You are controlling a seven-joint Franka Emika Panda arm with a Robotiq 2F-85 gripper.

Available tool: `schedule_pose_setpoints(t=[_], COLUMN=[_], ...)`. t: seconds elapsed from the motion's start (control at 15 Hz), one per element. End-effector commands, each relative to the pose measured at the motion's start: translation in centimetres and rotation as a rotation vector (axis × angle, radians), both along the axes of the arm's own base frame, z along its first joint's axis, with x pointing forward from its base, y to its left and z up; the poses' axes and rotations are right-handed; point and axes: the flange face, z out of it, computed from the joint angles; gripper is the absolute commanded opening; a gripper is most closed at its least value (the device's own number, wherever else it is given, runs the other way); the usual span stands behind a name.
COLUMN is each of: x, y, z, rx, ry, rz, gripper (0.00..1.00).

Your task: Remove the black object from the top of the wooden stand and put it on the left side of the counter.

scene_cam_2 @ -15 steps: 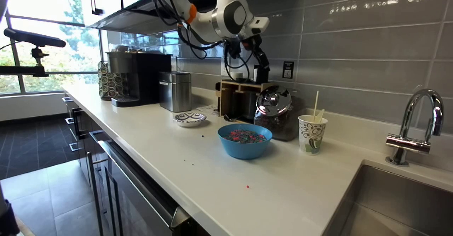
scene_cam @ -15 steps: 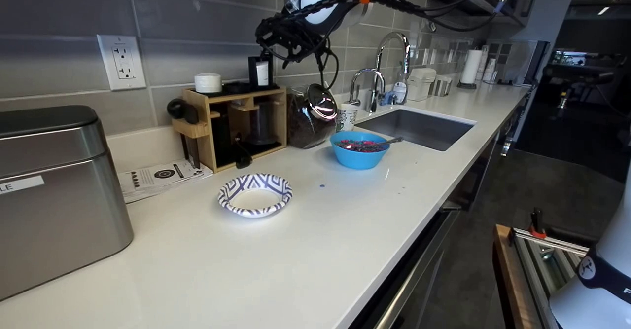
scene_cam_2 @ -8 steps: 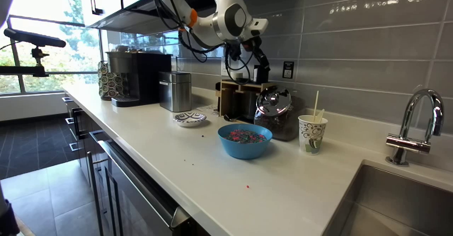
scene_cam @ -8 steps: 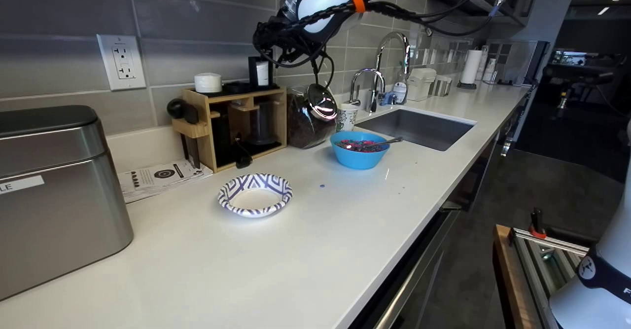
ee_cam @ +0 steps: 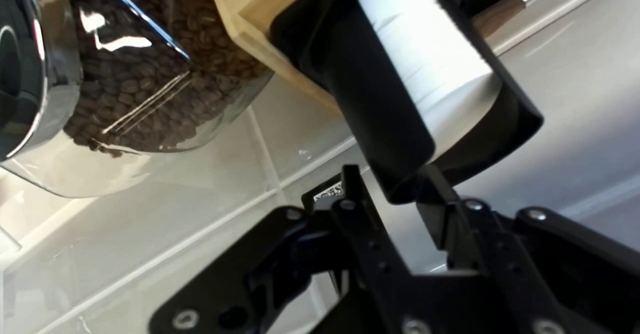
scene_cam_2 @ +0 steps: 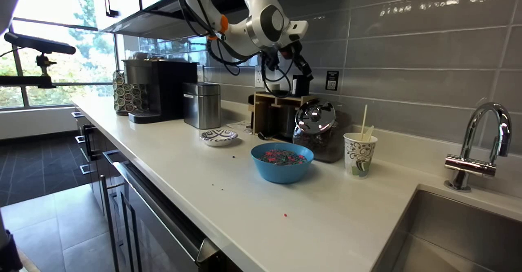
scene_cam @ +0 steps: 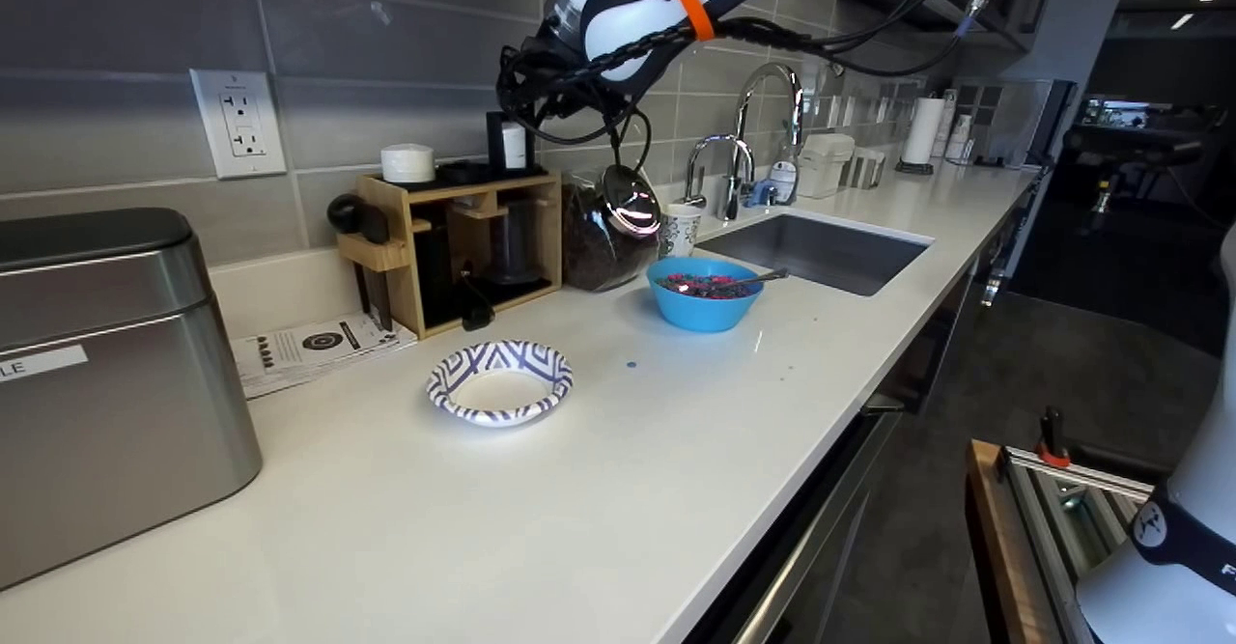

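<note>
Nearest is a metal bin (scene_cam: 116, 412), whose label (scene_cam: 43, 362) ends with "LE". On the desk (scene_cam: 463, 528) stands the wooden shelf (scene_cam: 391, 202), and the black holder (scene_cam_2: 301, 86) is upright on top of it. In the wrist view, the end effector (ee_cam: 392, 181) is spread, with a corner of the holder between its tips; whether they touch it, I cannot tell. The arm (scene_cam: 618, 31) bears the letters "NKA EM". Behind, a sticker (scene_cam_2: 332, 80) carries a square code. Compared with one second ago, the arm is slightly lower and more letters are showing; the holder has not moved.
</note>
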Motion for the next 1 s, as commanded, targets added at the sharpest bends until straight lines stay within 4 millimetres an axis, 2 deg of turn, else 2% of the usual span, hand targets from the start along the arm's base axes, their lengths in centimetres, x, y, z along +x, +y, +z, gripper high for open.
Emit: schedule_pose_setpoints(t=[0.0, 0.07, 0.13, 0.27, 0.33, 0.6, 0.93], x=[0.4, 0.4, 0.4, 0.2, 0.1, -0.4, -2.3], y=[0.4, 0.5, 0.5, 0.6, 0.5, 0.3, -0.2], z=[-0.3, -0.3, -0.2, 0.0, 0.2, 1.0, 2.5], rx=[-0.021, -0.023, -0.031, -0.038, -0.042, -0.049, -0.116], ry=[-0.019, -0.02, -0.025, -0.025, -0.024, -0.024, 0.013], rz=[-0.008, -0.006, -0.004, -0.004, -0.005, -0.011, 0.007], gripper=[0.28, 0.24, 0.05, 0.05, 0.0, 0.0, 0.0])
